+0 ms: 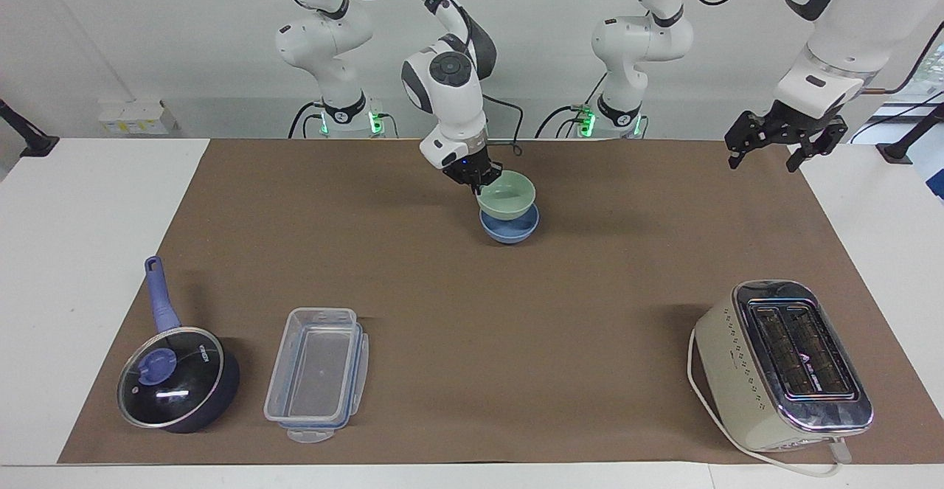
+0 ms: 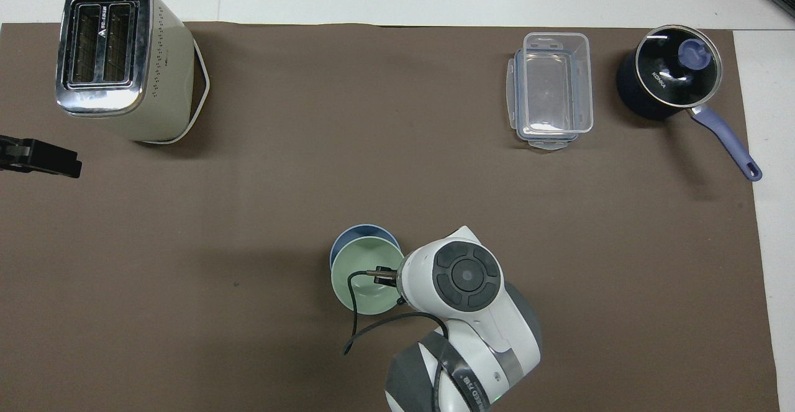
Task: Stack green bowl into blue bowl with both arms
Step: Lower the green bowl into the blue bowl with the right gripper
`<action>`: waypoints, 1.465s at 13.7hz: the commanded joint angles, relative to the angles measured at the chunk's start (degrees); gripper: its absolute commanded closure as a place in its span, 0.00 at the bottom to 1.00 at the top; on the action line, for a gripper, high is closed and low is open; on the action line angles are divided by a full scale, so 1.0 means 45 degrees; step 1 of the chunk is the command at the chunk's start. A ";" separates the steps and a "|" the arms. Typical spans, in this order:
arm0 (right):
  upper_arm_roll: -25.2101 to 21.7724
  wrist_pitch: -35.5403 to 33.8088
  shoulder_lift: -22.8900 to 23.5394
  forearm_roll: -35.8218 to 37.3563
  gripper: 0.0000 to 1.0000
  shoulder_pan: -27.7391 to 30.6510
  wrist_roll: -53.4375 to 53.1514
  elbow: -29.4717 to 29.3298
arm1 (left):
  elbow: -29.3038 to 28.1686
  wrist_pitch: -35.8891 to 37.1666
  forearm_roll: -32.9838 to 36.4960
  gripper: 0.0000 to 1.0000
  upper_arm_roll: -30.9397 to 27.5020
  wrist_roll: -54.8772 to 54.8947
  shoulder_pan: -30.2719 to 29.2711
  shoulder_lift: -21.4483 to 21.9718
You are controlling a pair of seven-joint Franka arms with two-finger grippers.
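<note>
The right hand (image 1: 483,181) is pinching the rim of the green bowl (image 1: 507,196), holding it just over the blue bowl (image 1: 509,229), which is sitting on the surface (image 1: 472,304) at the upper centre of the facing view. The left hand (image 1: 767,151) is waiting with its fingers spread wide, hanging at the upper right of that frame.

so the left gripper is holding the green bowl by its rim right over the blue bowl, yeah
Not quite: the right gripper is the one shut on the green bowl, as the facing view shows. It does hold it by the rim right over the blue bowl. The left gripper waits open at its own end of the table.
</note>
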State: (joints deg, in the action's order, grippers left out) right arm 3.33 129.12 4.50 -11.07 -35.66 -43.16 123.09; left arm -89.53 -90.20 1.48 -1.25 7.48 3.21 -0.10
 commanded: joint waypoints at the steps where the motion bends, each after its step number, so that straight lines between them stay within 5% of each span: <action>1: 0.0061 0.0330 0.0151 -0.0314 1.00 0.0092 -0.0135 -0.0167 | 0.0072 0.0161 0.0198 0.00 0.0141 -0.0022 -0.0187 0.0043; 13: 0.0061 0.0878 0.1089 -0.0704 1.00 0.0190 0.0021 -0.0909 | 0.0072 0.0161 0.0198 0.00 0.0141 -0.0022 -0.0187 0.0043; 15: 0.0061 0.0819 0.1070 -0.0627 0.76 0.0190 0.0139 -0.0929 | 0.0072 0.0161 0.0198 0.00 0.0121 -0.0022 -0.0187 0.0043; 17: 0.0042 0.0625 0.0895 -0.0607 0.20 0.0209 0.0158 -0.0929 | 0.0072 0.0161 0.0198 0.00 0.0141 -0.0022 -0.0187 0.0043; 20: -0.0036 0.0157 0.0272 -0.0607 0.10 0.0345 0.0139 -0.0929 | 0.0072 0.0161 0.0198 0.00 0.0141 -0.0022 -0.0187 0.0043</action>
State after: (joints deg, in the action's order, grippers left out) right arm 3.06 131.85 8.31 -12.73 -35.32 -43.18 118.87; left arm -89.53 -90.20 1.48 -1.25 7.48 3.21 -0.11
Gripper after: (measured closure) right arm 0.476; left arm 0.000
